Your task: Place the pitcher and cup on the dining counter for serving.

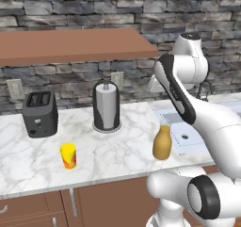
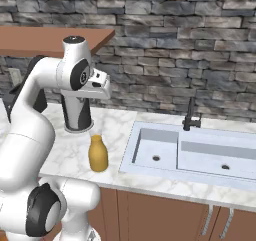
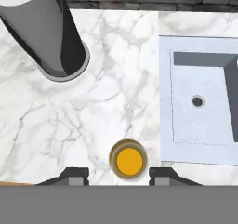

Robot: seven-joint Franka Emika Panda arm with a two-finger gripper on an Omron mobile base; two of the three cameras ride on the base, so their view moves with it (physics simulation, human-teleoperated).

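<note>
The mustard-tan pitcher stands upright on the marble kitchen counter, close to its front edge and just left of the sink. In the hand view I look straight down on the pitcher and its round mouth. My gripper hangs high above it, open, with nothing between its fingers. The yellow cup with red-orange patches stands further left on the same counter, near the front edge. The dining counter is out of view.
A grey-and-black paper towel holder stands behind the pitcher near the stone wall. A dark toaster sits at the left. The sink with a dark faucet lies to the right. A brown shelf overhangs the counter.
</note>
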